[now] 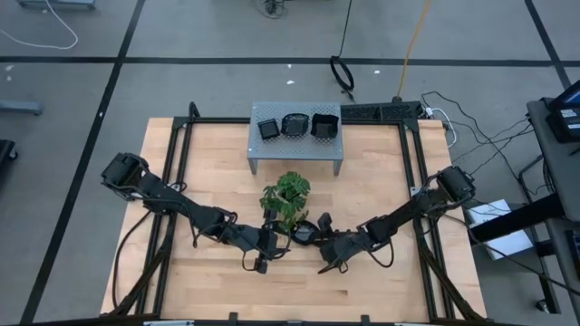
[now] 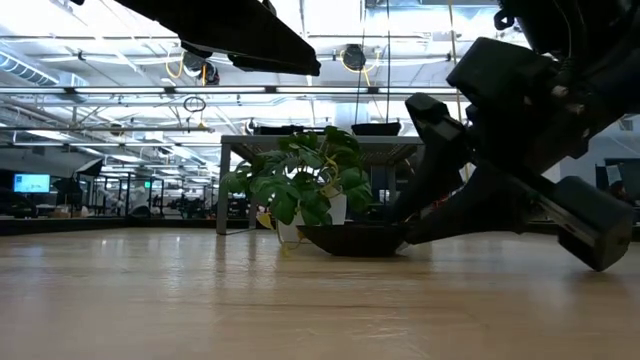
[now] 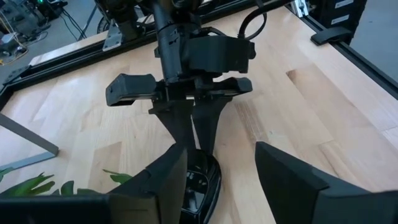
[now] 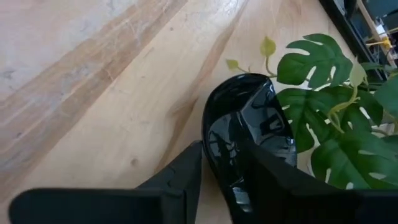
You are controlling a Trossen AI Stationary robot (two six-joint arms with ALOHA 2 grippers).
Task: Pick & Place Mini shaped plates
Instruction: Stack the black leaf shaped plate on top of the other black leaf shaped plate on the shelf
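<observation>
- The right gripper point(image 4: 224, 180) straddles the rim of the black dish point(image 4: 249, 130), fingers closing on it (at the plant's point(image 1: 286, 197) five o'clock).
- Squeeze squarely before lifting; glossy rims slip.
- The left gripper point(image 3: 217, 180) hovers close by, fingers apart.

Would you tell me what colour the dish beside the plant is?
Glossy black; the dish shows best in the right wrist view.

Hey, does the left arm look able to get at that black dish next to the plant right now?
Probably not cleanly. The right gripper already straddles the black dish's rim, fingers either side, blocking that side. The left gripper stands open close by, facing it, with the plant crowding the dish's other side.
</observation>
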